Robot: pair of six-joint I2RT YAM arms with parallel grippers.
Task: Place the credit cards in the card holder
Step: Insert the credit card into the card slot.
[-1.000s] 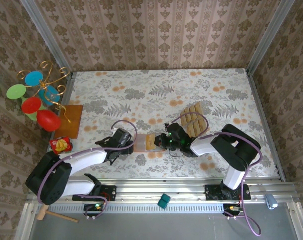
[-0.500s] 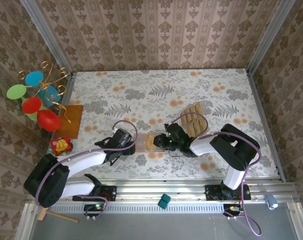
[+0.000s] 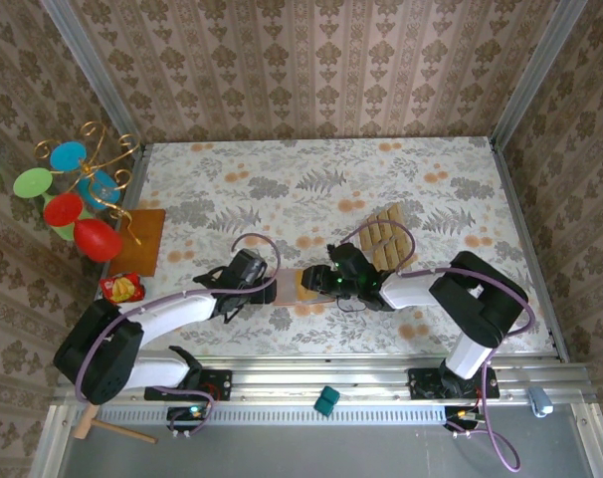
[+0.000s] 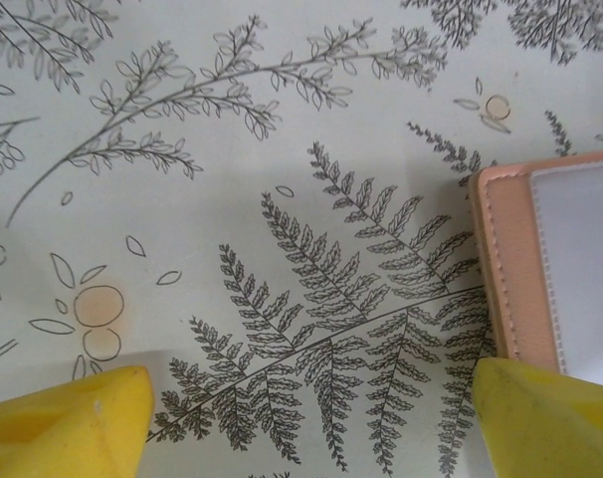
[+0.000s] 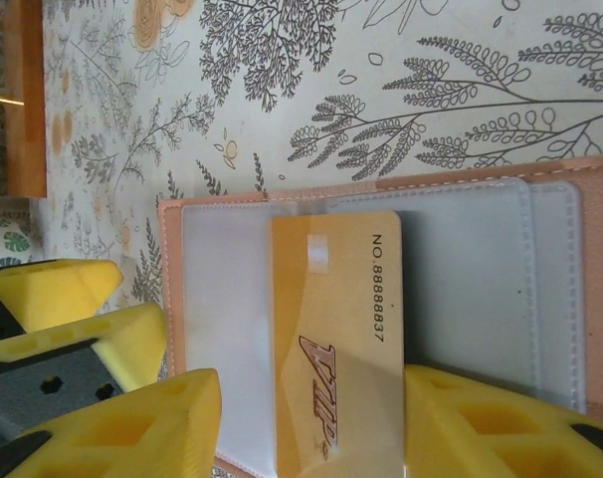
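Note:
The card holder (image 3: 286, 286) lies open on the table between both arms, its tan inner face (image 5: 451, 269) up with clear pockets. One gold credit card (image 5: 336, 339) marked VIP rests on that face. My right gripper (image 5: 311, 428) is open around the card's near end, with a gap at one finger (image 5: 152, 418). More credit cards (image 3: 383, 239) lie in a row behind the right arm. My left gripper (image 4: 306, 428) is open and low over the cloth at the holder's edge (image 4: 510, 269), nothing between its fingers.
An orange-brown board (image 3: 142, 241) with a gold wire stand and coloured discs (image 3: 75, 194) stands at the left edge. A red snack packet (image 3: 122, 289) lies near it. A teal block (image 3: 326, 401) sits on the front rail. The far half of the table has room.
My right gripper has gone from shut to open and let go of the gold card on the holder. The left gripper has edged right toward the holder.

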